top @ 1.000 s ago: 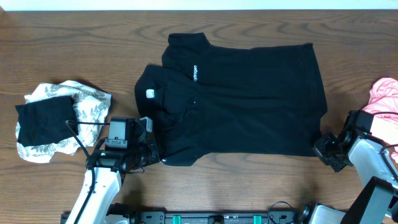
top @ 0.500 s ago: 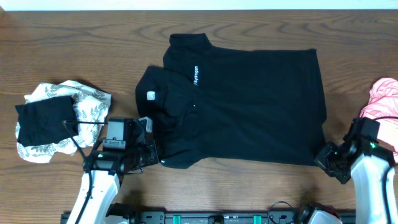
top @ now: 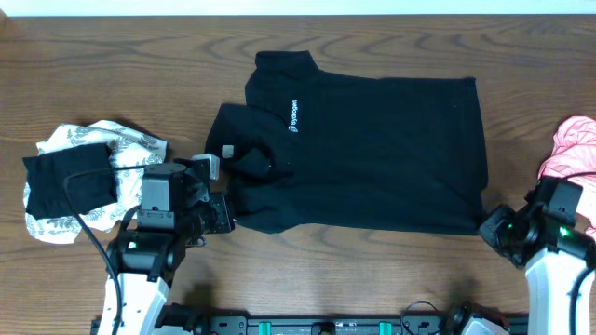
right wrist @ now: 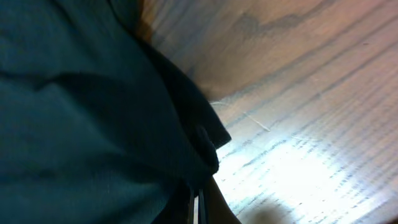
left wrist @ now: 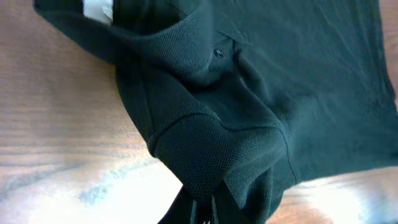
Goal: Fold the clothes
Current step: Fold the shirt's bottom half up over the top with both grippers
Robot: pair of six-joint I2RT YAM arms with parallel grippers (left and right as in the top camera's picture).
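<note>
Clothes number four by my count: one large black shirt (top: 372,154) spread on the table (top: 140,56) with its near edge lifted, and three smaller pieces set aside so it has room. One white leaf-print piece (top: 130,149), with one small black piece (top: 65,181) lying on it, sits off the shirt's left; one pink piece (top: 573,149) sits off its right. My two grippers are both pinched shut on the shirt's near edge, the left gripper (top: 226,212) at the near-left corner and the right gripper (top: 486,226) at the near-right. I judge that this lets me lift that edge evenly.

we see a matt black collared cloth shirt (left wrist: 205,149) with a fine pebbled knit; the brown wooden desk (right wrist: 298,93) shows streaky grain and a soft sheen where light falls on it.
</note>
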